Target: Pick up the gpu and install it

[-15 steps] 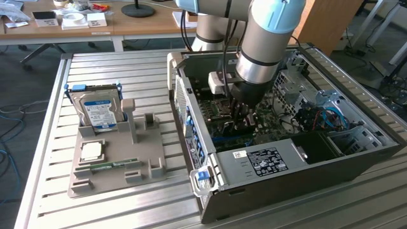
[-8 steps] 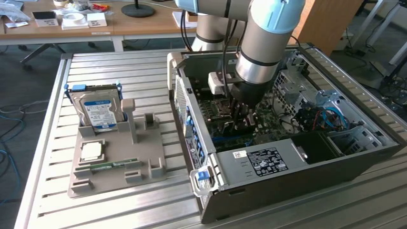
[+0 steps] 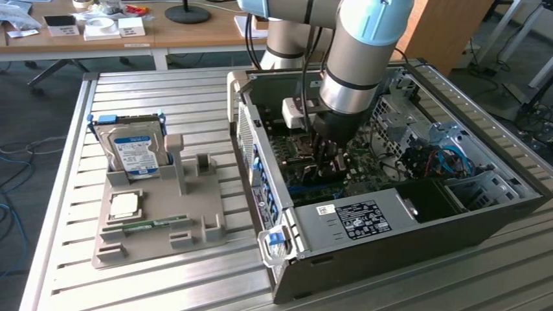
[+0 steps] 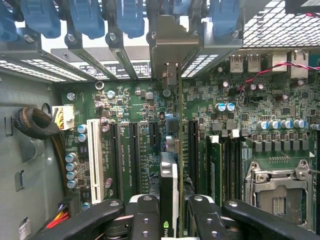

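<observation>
My pincer [image 4: 170, 220] is clamped on the gpu [image 4: 169, 175], edge-on inside the computer case [image 3: 484, 223], above the motherboard [image 4: 125, 145]. I'd keep it square over its slot [image 4: 170, 131], bracket toward the rear wall, pressing evenly.

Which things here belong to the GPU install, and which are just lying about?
Part of the job:
- gpu, held edge-on in the gripper over the motherboard slots
- open computer case

Just lying about:
- hard drive, standing in the parts holder
- memory stick
- CPU chip
</observation>
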`<state>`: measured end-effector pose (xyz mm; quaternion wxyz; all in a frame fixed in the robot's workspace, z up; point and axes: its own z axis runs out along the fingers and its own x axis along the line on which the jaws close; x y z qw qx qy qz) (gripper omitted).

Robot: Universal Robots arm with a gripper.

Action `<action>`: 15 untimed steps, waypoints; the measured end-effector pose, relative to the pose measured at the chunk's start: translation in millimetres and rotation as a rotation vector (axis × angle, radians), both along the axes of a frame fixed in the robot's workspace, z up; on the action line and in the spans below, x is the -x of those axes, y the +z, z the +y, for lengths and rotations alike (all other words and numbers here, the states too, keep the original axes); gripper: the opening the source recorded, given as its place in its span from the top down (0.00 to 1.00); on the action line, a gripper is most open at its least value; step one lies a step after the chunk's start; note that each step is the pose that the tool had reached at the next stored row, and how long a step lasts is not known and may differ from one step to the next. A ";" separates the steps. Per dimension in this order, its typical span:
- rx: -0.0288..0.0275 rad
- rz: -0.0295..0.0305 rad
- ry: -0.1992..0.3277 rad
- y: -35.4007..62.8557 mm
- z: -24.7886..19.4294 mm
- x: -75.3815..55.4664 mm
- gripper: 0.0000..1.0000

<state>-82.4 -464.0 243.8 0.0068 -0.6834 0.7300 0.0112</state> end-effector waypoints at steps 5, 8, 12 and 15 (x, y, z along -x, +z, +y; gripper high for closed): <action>0.0000 -0.0007 0.000 -1.8 0.0 0.2 0.73; 0.0002 -0.0008 0.000 -2.1 0.0 0.3 0.73; -0.0009 -0.0009 0.000 -2.2 0.0 0.4 0.73; -0.0035 -0.0010 0.000 -2.3 0.1 0.7 0.73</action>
